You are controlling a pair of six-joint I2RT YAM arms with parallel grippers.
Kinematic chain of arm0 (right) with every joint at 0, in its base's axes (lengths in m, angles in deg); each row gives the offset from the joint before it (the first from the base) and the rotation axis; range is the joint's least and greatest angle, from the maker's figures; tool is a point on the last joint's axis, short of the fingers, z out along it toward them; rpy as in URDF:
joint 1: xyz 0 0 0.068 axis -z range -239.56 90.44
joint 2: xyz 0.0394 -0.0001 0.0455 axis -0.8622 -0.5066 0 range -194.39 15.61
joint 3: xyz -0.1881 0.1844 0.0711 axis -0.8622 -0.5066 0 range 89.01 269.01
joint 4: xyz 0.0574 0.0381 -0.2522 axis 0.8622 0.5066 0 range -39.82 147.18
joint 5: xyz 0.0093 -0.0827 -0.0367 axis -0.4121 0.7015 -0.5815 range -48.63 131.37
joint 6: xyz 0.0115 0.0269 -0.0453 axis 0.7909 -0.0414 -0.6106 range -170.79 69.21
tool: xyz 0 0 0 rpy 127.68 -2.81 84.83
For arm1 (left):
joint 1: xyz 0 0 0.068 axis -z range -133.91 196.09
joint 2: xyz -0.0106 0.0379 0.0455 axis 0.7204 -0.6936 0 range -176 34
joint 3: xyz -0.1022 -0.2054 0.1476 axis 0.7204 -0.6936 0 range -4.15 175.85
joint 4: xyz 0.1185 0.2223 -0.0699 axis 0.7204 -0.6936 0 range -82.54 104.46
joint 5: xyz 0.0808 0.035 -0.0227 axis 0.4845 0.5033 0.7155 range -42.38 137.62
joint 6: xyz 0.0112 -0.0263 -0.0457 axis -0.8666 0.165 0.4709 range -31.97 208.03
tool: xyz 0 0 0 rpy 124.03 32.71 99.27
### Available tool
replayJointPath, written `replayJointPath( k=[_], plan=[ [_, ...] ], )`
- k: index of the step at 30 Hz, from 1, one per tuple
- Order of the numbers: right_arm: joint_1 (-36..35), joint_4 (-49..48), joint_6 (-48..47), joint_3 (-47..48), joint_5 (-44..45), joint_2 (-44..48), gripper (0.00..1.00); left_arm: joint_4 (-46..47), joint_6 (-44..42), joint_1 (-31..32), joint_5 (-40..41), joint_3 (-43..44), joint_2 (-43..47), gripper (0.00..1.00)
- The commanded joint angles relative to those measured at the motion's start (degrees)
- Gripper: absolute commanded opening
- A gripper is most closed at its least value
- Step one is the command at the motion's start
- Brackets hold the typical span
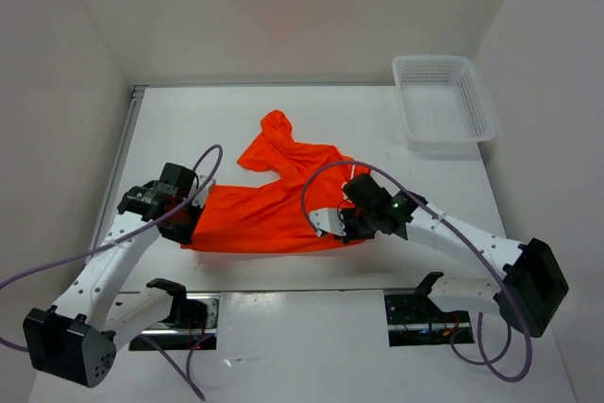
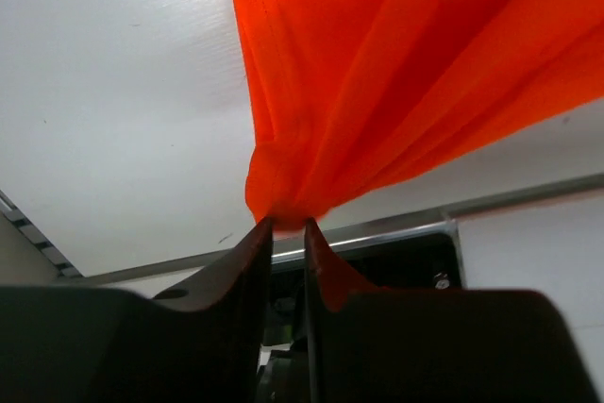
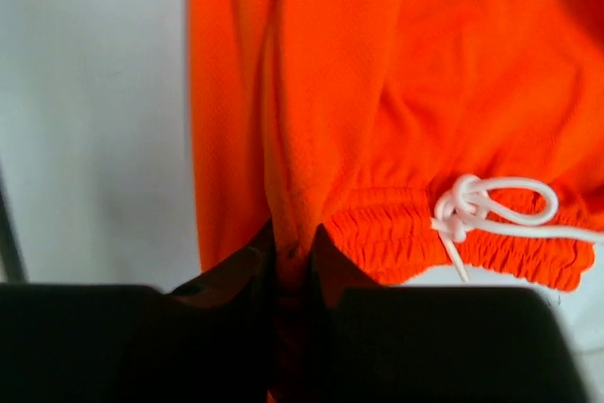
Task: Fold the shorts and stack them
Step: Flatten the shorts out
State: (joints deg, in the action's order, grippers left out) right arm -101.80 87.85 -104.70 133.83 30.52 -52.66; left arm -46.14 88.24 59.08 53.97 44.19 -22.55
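Though covered at both near corners, one pair of bright orange soft fabric shorts (image 1: pixel 274 205) pinched by two black grippers: left gripper (image 2: pixel 288 224) nipping a bunched edge, right gripper (image 3: pixel 293 233) clamped beside gathered waistband (image 3: pixel 396 233). Spread on white table (image 1: pixel 189 129), long axis left-right, one leg pointing away; farther right, one white mesh basket (image 1: pixel 444 143)

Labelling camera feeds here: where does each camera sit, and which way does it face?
Top: above and behind the arms, looking down at table, shorts, basket; both arms show.
Left wrist: looks along the left gripper, pinching the shorts.
Right wrist: looks along the right gripper, gripping near the waistband.
Shared: the shorts.
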Motion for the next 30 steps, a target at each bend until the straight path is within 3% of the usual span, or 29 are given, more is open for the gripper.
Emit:
replayJointPath(
  k=[1, 5, 6, 8, 9, 10, 13, 15, 17, 19, 21, 22, 25, 28, 30],
  plan=[
    [-4.2, 6.9, -5.0, -2.5, -2.1, 5.6, 0.24, -4.7, -0.2, 1.1, -2.0, 0.7, 2.6, 0.3],
    [-10.7, 9.6, -8.4, -4.7, -5.0, 16.4, 0.48, -5.8, -0.2, 1.1, -3.4, 1.8, 3.8, 0.43],
    [-11.3, 10.7, -9.4, -4.7, -5.9, 20.5, 0.67, -6.5, -0.2, 1.1, -4.3, 1.8, 3.3, 0.43],
    [-11.9, 9.4, -6.8, -4.2, -5.9, 23.0, 0.78, -5.1, -0.2, 1.1, -5.5, 3.1, 1.7, 0.43],
    [-11.9, 8.1, -4.9, -3.7, -5.4, 23.0, 0.88, -3.2, -0.2, 1.1, -5.5, 3.1, 0.9, 0.43],
    [-11.9, 5.5, -3.5, -3.0, -4.9, 23.0, 0.94, 2.6, -0.2, -0.6, -4.5, 3.1, 0.0, 0.43],
    [-11.4, -4.7, 5.4, 0.2, -1.4, 18.7, 0.97, 16.5, -0.2, -3.7, -1.4, 3.8, -9.8, 0.47],
    [-9.2, -8.7, 8.1, 1.5, -0.7, 13.6, 0.9, 23.2, -0.2, -5.3, -0.8, 7.6, -16.5, 0.48],
    [-7.0, -12.2, 13.1, 4.3, -0.7, 9.0, 0.81, 23.9, -0.2, -7.5, -1.6, 12.3, -27.0, 0.52],
    [-2.6, -12.2, 15.7, 6.9, -0.7, 1.0, 0.65, 25.8, -0.2, -7.5, -1.6, 17.0, -31.8, 0.54],
    [1.7, -12.2, 16.2, 8.2, 0.2, -4.7, 0.5, 29.3, -0.2, -7.5, -2.9, 17.7, -35.6, 0.55],
    [2.6, -12.2, 16.2, 9.3, 2.0, -9.9, 0.36, 30.1, -0.2, -7.5, -2.9, 17.7, -36.5, 0.57],
    [4.9, -13.5, 14.3, 10.1, 2.7, -15.6, 0.14, 31.7, -0.2, -7.0, -2.9, 17.7, -41.4, 0.59],
    [4.9, -16.1, 9.6, 8.5, 2.2, -15.6, 0.02, 32.3, -0.2, -7.0, -4.1, 17.7, -44.2, 0.59],
    [4.9, -16.7, 8.0, 8.0, 1.5, -16.3, 0.0, 32.8, -0.2, -7.0, -5.0, 17.7, -45.4, 0.59]
  ],
)
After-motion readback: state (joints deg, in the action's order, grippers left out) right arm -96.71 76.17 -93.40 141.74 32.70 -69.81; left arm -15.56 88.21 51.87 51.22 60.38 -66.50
